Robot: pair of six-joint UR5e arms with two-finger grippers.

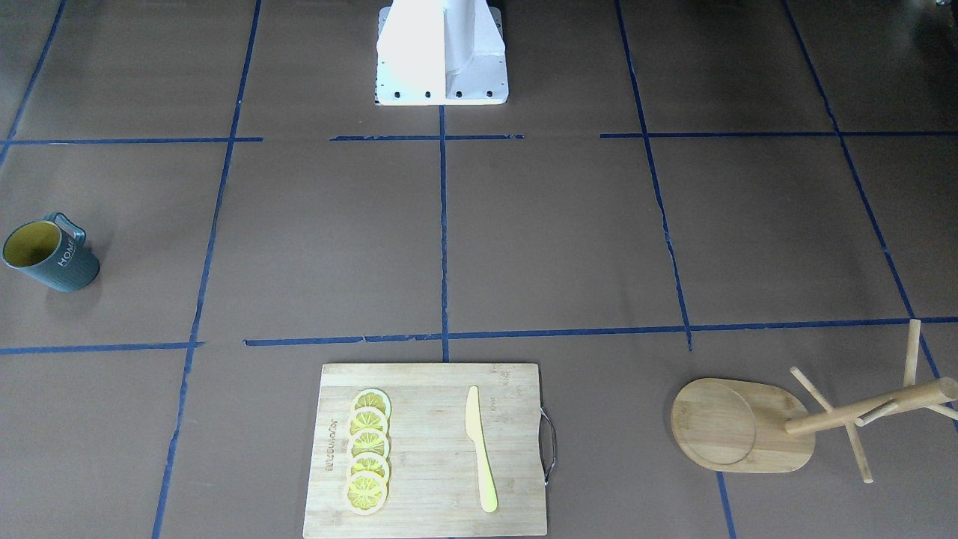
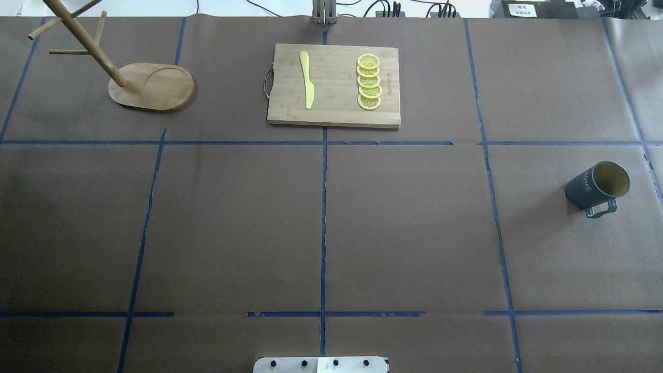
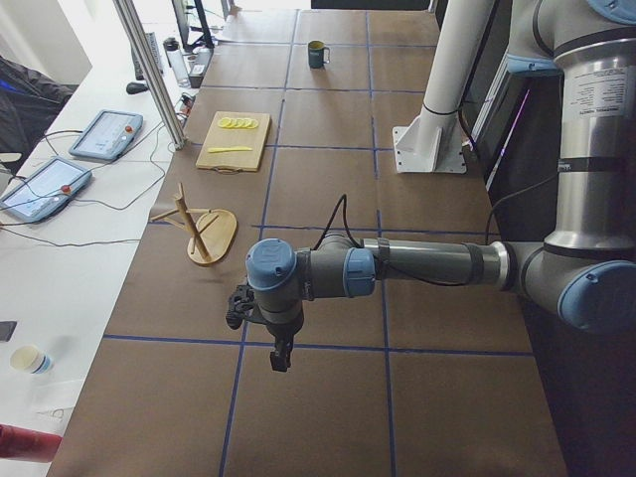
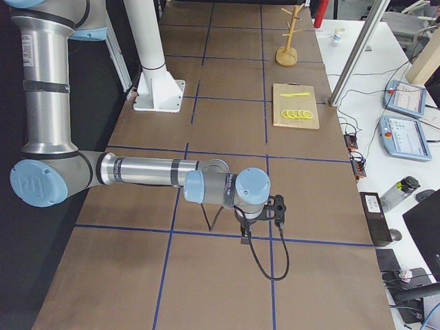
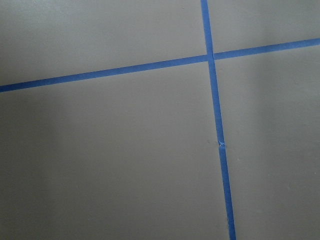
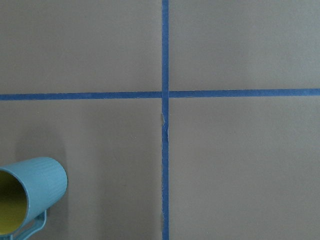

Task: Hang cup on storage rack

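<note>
The cup (image 1: 51, 258), dark teal-grey with a yellow inside and "HOME" lettering, stands on the table on my right side (image 2: 595, 187). It also shows at the lower left of the right wrist view (image 6: 30, 192). The storage rack (image 2: 153, 87), a wooden mug tree on an oval base, stands at the far left (image 1: 741, 427). It is empty. My left gripper (image 3: 241, 306) shows only in the exterior left view, low over the table's left end, and I cannot tell whether it is open. My right gripper (image 4: 276, 210) shows only in the exterior right view, and I cannot tell its state either.
A bamboo cutting board (image 2: 336, 111) with several lemon slices (image 2: 369, 82) and a yellow knife (image 2: 307, 79) lies at the far middle, between the cup and the rack. The robot's white base (image 1: 441, 52) is at the near edge. Blue tape lines grid the brown table.
</note>
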